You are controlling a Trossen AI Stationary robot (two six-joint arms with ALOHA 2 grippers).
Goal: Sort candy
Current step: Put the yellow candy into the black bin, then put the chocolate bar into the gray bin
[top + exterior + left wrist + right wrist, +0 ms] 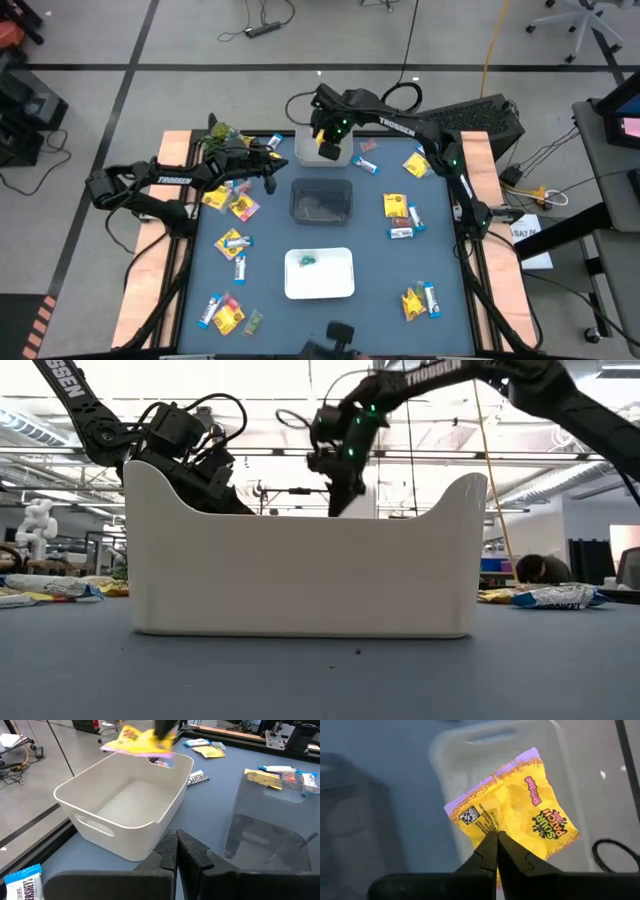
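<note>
Fingers [490, 852] pinch yellow packet [520, 815] above white bin [125, 805].

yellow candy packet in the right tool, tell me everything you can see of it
The yellow candy packet is a flat, square, crinkled wrapper of glossy plastic film. It has crimped edges, a purple tint along its rim, a red and black logo, and a small black-and-white printed panel. The right tool is shut on its lower edge, so it hangs in the air, tilted. It is above the open white bin at the table's far side and appears to touch nothing but the tool.
</note>
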